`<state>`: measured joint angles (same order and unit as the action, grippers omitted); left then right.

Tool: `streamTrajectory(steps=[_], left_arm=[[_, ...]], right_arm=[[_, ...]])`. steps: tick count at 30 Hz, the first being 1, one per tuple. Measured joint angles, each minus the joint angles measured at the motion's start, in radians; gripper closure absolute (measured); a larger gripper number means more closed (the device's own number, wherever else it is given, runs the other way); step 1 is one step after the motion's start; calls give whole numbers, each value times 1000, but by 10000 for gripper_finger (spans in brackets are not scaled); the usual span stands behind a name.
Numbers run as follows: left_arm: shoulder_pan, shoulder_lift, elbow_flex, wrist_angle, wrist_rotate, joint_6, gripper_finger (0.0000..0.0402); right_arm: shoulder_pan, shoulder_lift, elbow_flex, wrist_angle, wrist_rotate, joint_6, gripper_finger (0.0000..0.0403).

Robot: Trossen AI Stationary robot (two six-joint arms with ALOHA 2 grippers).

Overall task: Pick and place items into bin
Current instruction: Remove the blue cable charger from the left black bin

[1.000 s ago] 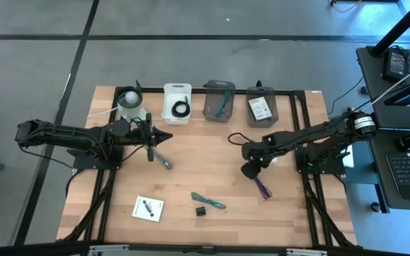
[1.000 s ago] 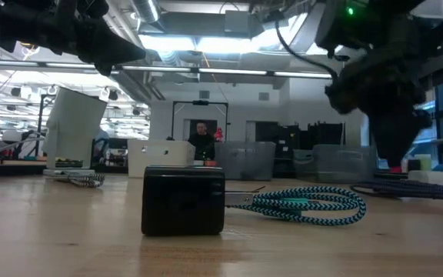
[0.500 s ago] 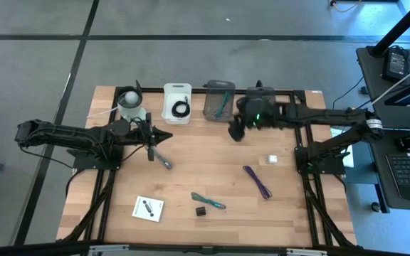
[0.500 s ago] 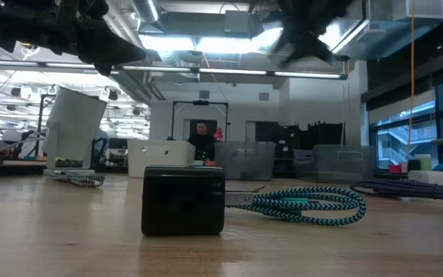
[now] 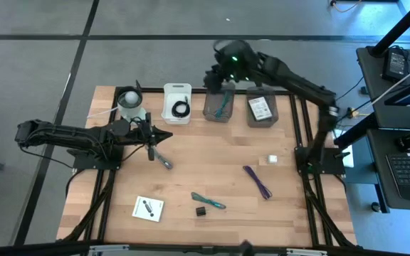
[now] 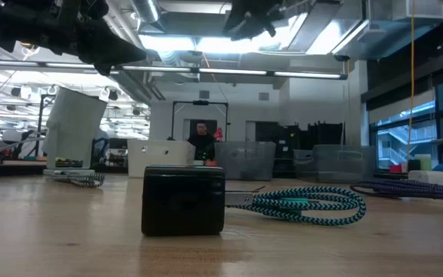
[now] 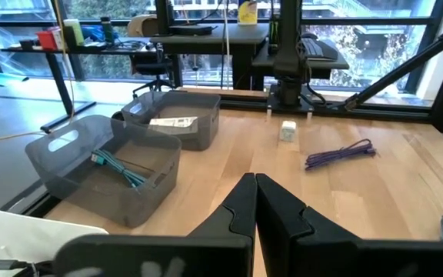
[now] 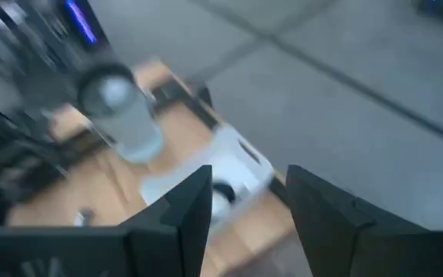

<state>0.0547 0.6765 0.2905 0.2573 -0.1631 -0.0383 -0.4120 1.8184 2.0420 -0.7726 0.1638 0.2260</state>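
Right gripper [image 5: 214, 77] — raised over bins [image 5: 219, 111]

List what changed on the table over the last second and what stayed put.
The right gripper swung up from beside the purple strip, past the bin row, and now hangs over the middle grey bin, jaws open and empty. The strip stayed where it was. The left gripper, jaws shut, the teal tie, black block and white cube stayed put.
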Motion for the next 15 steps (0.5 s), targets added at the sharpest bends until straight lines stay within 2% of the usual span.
streamTrajectory(steps=[2, 5, 7, 11, 15], left_arm=[[0, 0, 0, 0, 0, 0, 400], [0, 0, 0, -5, 0, 0, 400], [0, 0, 0, -8, 0, 0, 400], [0, 0, 0, -20, 0, 0, 400], [0, 0, 0, -26, 0, 0, 400]], right_arm=[[-33, 102, 153, -168, -1, 42, 233], [-82, 237, 310, -406, 1, 171, 233], [-107, 275, 285, -470, -21, 250, 233], [-141, 326, 178, -490, -153, 338, 233], [-150, 377, 131, -481, -189, 373, 233]])
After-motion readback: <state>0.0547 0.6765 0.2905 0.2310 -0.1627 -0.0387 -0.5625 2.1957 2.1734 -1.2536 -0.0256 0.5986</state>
